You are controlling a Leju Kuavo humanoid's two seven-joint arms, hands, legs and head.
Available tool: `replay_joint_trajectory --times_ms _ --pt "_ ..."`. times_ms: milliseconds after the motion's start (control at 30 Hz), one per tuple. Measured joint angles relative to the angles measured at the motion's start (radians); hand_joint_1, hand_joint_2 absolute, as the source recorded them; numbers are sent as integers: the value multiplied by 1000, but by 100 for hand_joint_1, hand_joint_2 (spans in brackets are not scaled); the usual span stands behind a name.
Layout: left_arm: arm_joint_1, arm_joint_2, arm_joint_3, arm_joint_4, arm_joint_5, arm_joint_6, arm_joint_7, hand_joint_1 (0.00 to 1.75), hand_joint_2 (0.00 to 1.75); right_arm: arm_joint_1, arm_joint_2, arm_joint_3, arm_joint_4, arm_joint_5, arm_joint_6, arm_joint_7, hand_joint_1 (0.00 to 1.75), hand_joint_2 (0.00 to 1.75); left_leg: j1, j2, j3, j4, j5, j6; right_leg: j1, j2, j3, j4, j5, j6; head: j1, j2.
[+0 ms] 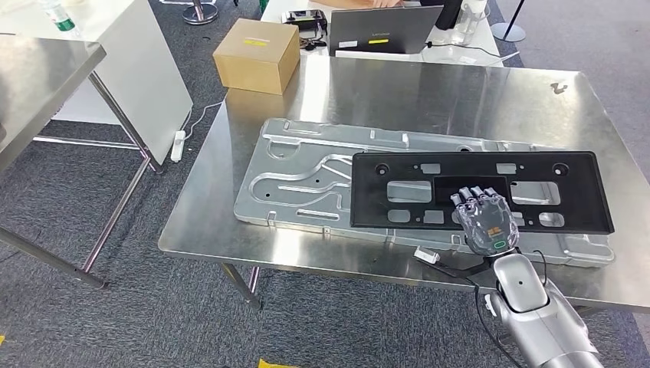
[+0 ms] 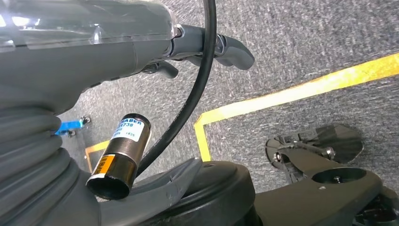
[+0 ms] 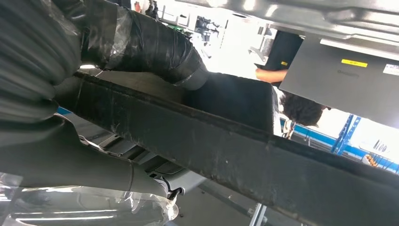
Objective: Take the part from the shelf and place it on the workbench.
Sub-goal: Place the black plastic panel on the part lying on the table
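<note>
Grey carpet [image 1: 153, 307] runs under a steel table [image 1: 460, 92], on which a large pressed metal panel [image 1: 306, 169] is laid flat. Over that panel's right half the black part [image 1: 475, 192], a long plastic frame with cut-outs, is held tilted up, its near edge toward the robot. A cardboard box [image 1: 257, 54] and a laptop [image 1: 383, 29] are set at the table's far end.

The right hand [image 1: 487, 218] is placed at the near edge of the part; in the right wrist view the thumb [image 3: 150, 47] is seen on one face of the dark edge [image 3: 235, 155] and the fingers [image 3: 84, 165] on the other, so the part is judged to be gripped. The left hand [image 2: 94, 42] hangs by the floor, above yellow tape [image 2: 301, 89]; its fingers look loosely curled with nothing in them, though this cannot be told for certain.

The placing step appears to be nearly complete. What is called for next is that the grip be kept and the part be moved further into its place on the panel.
</note>
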State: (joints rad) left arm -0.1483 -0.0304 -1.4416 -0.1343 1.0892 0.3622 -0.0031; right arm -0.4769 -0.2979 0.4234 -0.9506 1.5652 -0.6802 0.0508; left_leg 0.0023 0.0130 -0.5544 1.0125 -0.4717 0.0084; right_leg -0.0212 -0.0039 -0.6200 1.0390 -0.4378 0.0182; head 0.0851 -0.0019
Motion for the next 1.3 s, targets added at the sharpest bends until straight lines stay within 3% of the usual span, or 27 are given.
replay_joint_trajectory --times_ms 933,1067,1300 --pt "4 -2 -19 0 -11 23 -27 0 175 4 11 10 64 -2 0 11 162 175 0 0 0 0 0 0 0 0 0 0 0 0 0 0" --pt "6 -2 -29 0 -18 27 -27 0 175 9 12 10 64 -1 0 17 0 0 0 0 0 0 0 0 0 0 0 0 0 0 0 0" --pt "13 2 -41 0 -15 38 -26 0 175 11 18 10 63 -1 0 32 0 0 0 0 0 0 0 0 0 0 0 0 0 0 0 0"
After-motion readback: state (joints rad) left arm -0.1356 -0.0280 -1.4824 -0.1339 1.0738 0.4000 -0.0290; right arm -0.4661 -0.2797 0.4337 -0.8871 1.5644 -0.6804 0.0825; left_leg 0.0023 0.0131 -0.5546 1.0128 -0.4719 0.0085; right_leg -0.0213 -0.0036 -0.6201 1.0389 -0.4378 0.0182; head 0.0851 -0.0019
